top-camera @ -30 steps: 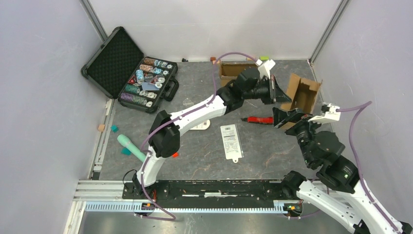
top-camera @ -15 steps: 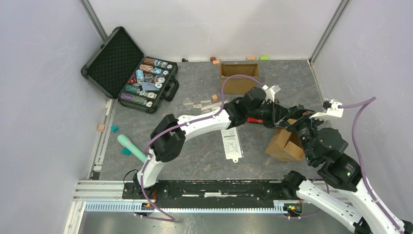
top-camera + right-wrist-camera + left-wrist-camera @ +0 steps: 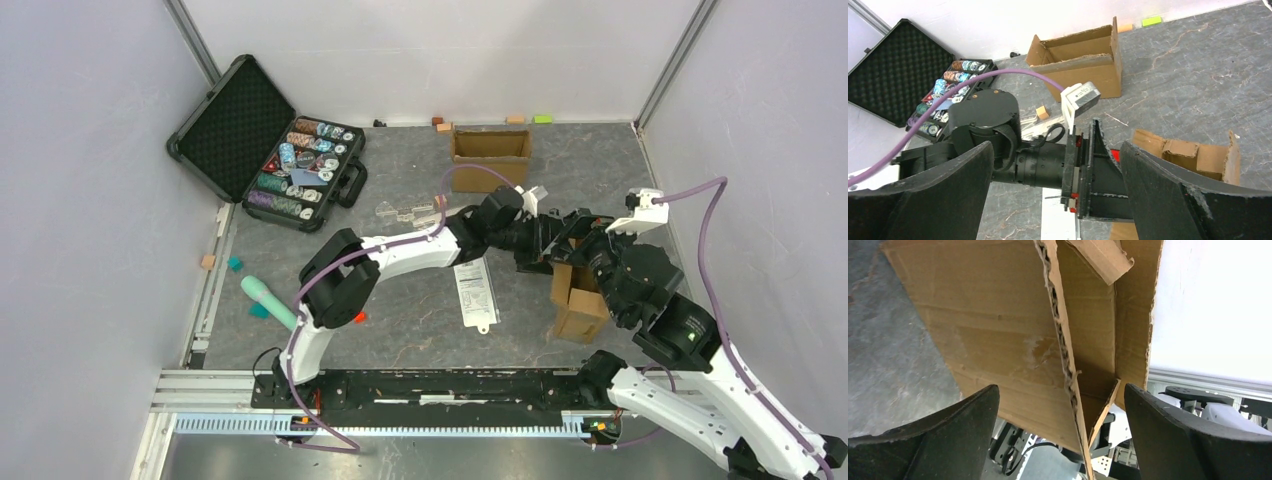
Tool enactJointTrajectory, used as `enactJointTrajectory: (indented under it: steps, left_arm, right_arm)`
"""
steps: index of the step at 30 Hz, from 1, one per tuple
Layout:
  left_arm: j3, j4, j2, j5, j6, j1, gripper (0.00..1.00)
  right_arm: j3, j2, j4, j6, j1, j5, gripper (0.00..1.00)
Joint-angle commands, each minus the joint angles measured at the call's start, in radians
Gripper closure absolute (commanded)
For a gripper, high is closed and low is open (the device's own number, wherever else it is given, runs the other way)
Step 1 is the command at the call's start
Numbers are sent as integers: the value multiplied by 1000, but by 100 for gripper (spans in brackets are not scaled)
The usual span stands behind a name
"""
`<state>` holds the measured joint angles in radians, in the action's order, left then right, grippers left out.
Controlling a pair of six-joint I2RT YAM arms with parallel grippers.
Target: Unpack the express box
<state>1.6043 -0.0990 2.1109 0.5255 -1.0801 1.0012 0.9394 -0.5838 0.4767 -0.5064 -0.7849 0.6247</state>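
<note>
Top external view: the cardboard box (image 3: 580, 305) stands open on the grey surface (image 3: 420, 320), right of centre, partly under both arms. Left pincer (image 3: 1061, 387) is spread wide facing its torn edge, gripping nothing; right pincer (image 3: 1056, 150) is spread, empty.

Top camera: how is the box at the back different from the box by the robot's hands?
The back box sits far back in the open; the express box lies nearer, partly hidden under the right arm. The back box stands upright with its top open; the express box shows a ragged, torn edge. Both are brown cardboard.
</note>
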Motion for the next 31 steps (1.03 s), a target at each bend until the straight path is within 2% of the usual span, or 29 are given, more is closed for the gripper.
enactJointTrajectory:
  steps: [1, 9, 12, 18, 20, 25, 31]
  left_arm:
    - [-37, 17, -172, -40, 116, -37, 0]
    - [-117, 265, -462, -236, 360, -107, 0]
    - [-174, 355, -595, -372, 419, -142, 0]
    - [-281, 494, -884, -775, 532, -154, 0]
    - [-284, 556, -945, -854, 548, -154, 0]
    - [-301, 641, -1037, -936, 561, -154, 0]
    - [-322, 674, -1071, -941, 569, -154, 0]
  right_arm:
    - [26, -23, -55, 28, -1, -31, 2]
    - [59, -65, -106, 61, -1, -80, 2]
    - [80, -85, -128, 78, -1, -111, 2]
    - [94, -122, -174, 94, -1, -155, 2]
    - [88, -134, -191, 95, -1, -171, 2]
    - [61, -154, -227, 93, -1, -190, 2]
    - [44, -167, -251, 83, -1, -199, 2]
